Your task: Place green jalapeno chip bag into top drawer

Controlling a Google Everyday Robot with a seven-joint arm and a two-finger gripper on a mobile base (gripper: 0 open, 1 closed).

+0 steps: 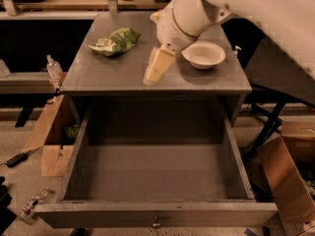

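The green jalapeno chip bag (114, 41) lies on top of the grey cabinet (98, 75), at the far left of it. The bag is small, light green and very crinkly. It has white letters on it, and its ends look pale. It lies flat, a bit crooked, with nothing on it.

The gripper (150, 77) hangs over the middle of the cabinet top, near the front edge. It is cream colored and points down and to the left. Its two jaws are wide open and there is nothing between them. The gripper is to the right of the bag and does not touch it. The big white arm (236, 4) comes in from the far right.

A white bowl (204, 54) sits on the cabinet top, just to the right of the gripper.

The top drawer (157, 213) is pulled all the way out toward the near side. It is wide, deep and grey inside. A small metal knob (156, 224) sits in the middle of its front. Brown cardboard boxes (51, 156) stand on the floor at the left.
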